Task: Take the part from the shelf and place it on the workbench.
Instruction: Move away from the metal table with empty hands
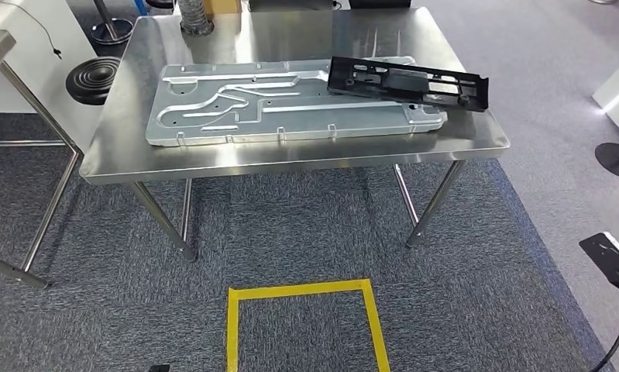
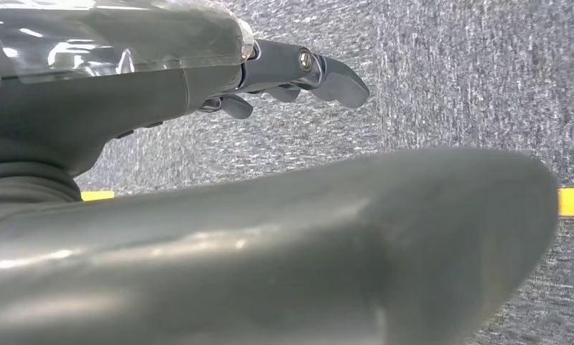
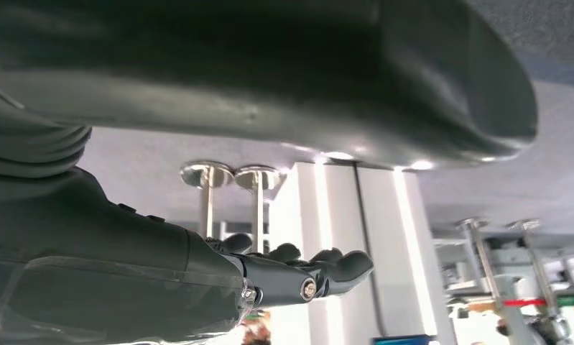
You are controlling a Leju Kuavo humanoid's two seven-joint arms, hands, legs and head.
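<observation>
A long black part [image 1: 408, 82] lies on the steel desk [image 1: 290, 159], resting across the right end of a large silver stamped panel [image 1: 275, 105]. Both hands (left [image 2: 284, 75], right [image 3: 298, 273]) hang empty, fingers extended and slightly apart.

The part [image 1: 409, 81] lies on the plate's [image 1: 236, 108] right end, atop the workbench [image 1: 290, 155].

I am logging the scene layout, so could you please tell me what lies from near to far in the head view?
Yellow tape square on the carpet → stainless steel workbench → large silver stamped metal plate → grey ribbed hose at the table's far edge.
</observation>
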